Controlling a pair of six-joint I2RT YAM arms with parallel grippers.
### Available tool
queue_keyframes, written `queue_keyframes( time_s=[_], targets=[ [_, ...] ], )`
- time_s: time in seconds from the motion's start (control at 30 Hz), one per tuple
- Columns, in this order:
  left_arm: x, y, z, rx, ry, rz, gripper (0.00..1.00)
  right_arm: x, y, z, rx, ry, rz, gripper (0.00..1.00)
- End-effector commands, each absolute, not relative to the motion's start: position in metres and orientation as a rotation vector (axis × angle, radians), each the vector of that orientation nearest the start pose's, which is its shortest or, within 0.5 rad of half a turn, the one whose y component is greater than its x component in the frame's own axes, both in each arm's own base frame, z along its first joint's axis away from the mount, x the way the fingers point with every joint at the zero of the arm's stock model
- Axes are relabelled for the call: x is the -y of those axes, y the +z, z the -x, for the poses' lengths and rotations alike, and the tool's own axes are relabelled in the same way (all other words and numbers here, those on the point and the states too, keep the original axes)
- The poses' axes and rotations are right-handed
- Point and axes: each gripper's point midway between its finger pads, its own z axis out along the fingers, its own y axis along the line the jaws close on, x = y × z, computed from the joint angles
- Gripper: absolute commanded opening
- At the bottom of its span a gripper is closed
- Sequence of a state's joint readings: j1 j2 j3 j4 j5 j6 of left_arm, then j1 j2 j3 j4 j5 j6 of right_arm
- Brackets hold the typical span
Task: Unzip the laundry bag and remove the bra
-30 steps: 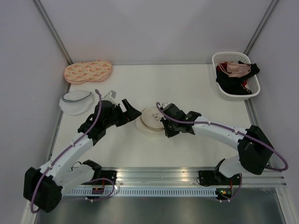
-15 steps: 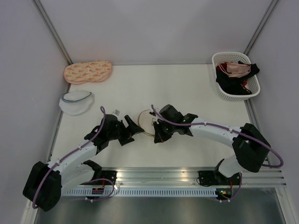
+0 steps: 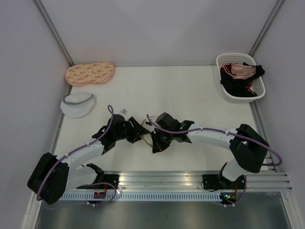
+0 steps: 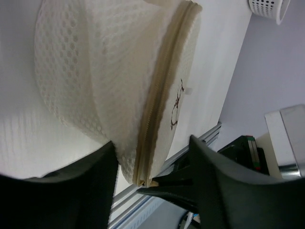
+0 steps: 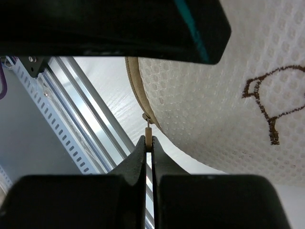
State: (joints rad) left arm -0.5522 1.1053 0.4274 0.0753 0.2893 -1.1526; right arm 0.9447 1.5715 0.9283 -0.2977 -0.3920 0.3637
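The cream mesh laundry bag (image 3: 145,137) stands on its edge between my two grippers, near the table's front. In the left wrist view, its dome (image 4: 95,71), zip rim and brown bra symbol (image 4: 176,107) all show. My left gripper (image 3: 137,131) is closing around the bag's lower edge (image 4: 152,143), one finger against the dome and one by the flat face. My right gripper (image 3: 156,142) is shut on the small cream zip pull (image 5: 148,138) at the bag's rim (image 5: 214,95). The zip looks closed along its visible length. The bra is hidden.
A white mesh pouch with a grey-blue rim (image 3: 77,104) and a peach patterned pouch (image 3: 89,73) lie at the far left. A white basket (image 3: 238,99) with pink and black garments stands at the far right. The metal rail (image 3: 190,179) runs along the near edge.
Both grippers have moved toward the near edge, and the bag has come with them and tipped from flat onto its edge. My left gripper, open a second ago, is closing around it.
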Motion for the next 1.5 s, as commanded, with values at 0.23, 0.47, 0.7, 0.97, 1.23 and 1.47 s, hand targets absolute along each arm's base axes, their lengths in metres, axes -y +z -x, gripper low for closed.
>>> queue_keyframes(
  time_s=[0.23,0.47,0.7,0.97,1.23,1.47],
  targets=[
    [0.243,0.097,-0.236,-2.350,-1.174,0.502,0.02,-0.336,0.070,-0.148,-2.546,0.899,0.962,0.00],
    [0.237,0.092,-0.240,-2.359,-1.113,0.487,0.02,-0.284,0.035,-0.158,-2.691,0.503,0.866,0.00],
    [0.238,0.088,-0.238,-2.383,-1.102,0.446,0.02,-0.244,0.033,-0.187,-2.711,0.099,0.678,0.00],
    [0.244,0.090,-0.233,-2.396,-1.141,0.368,0.53,-0.233,0.041,-0.212,-2.646,-0.075,0.578,0.00],
    [0.213,0.110,-0.231,-2.310,-1.007,0.446,0.98,-0.206,0.046,-0.219,-2.626,-0.173,0.505,0.00],
    [0.176,0.153,-0.217,-2.129,-0.958,0.518,0.99,-0.187,0.066,-0.229,-2.577,-0.208,0.431,0.00]
  ],
)
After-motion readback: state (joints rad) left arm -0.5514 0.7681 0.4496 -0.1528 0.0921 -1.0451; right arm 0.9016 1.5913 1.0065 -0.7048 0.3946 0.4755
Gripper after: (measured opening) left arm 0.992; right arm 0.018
